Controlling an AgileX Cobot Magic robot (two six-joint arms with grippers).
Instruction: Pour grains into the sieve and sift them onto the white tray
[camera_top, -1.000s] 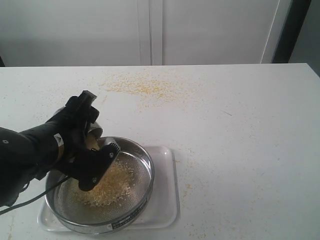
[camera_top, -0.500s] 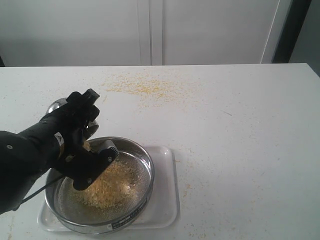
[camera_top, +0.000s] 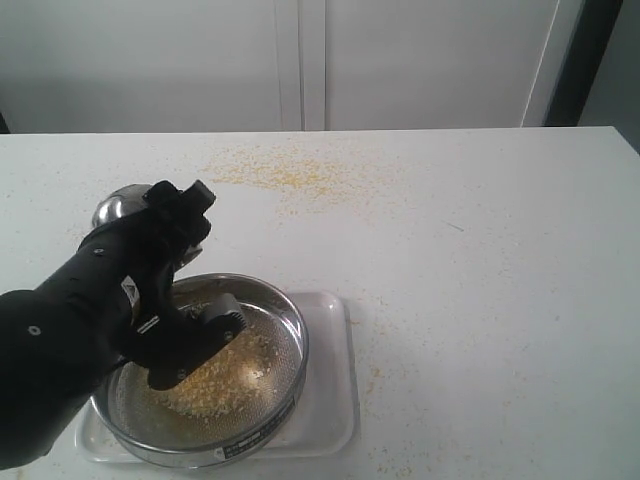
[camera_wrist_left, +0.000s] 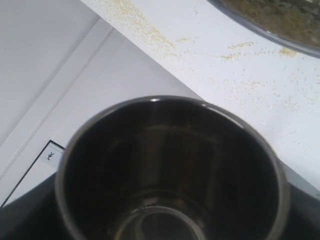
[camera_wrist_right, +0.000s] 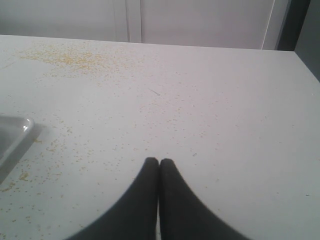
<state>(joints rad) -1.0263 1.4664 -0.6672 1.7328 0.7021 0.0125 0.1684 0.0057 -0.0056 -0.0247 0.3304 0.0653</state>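
Observation:
The sieve (camera_top: 293, 335) sits on the white tray (camera_top: 335, 405) at the front left. A heap of yellow and pale grains (camera_top: 228, 375) lies on its mesh. My left gripper (camera_top: 160, 232) hovers over the sieve's far left rim, shut on a small shiny steel cup (camera_top: 112, 210). The left wrist view looks straight into that cup (camera_wrist_left: 170, 170); its dark inside holds no grains, and the sieve's rim (camera_wrist_left: 280, 37) crosses one corner. My right gripper (camera_wrist_right: 159, 161) is shut on nothing, low over bare table, and is out of the exterior view.
Thin yellow crumbs (camera_top: 290, 175) are strewn over the far middle of the table, with sparse specks to the right of the tray. One corner of the tray (camera_wrist_right: 12, 131) shows in the right wrist view. A white wall stands behind the table.
The left gripper has turned, still over the sieve. The cup has turned away from the mesh and now shows behind the gripper at the far left.

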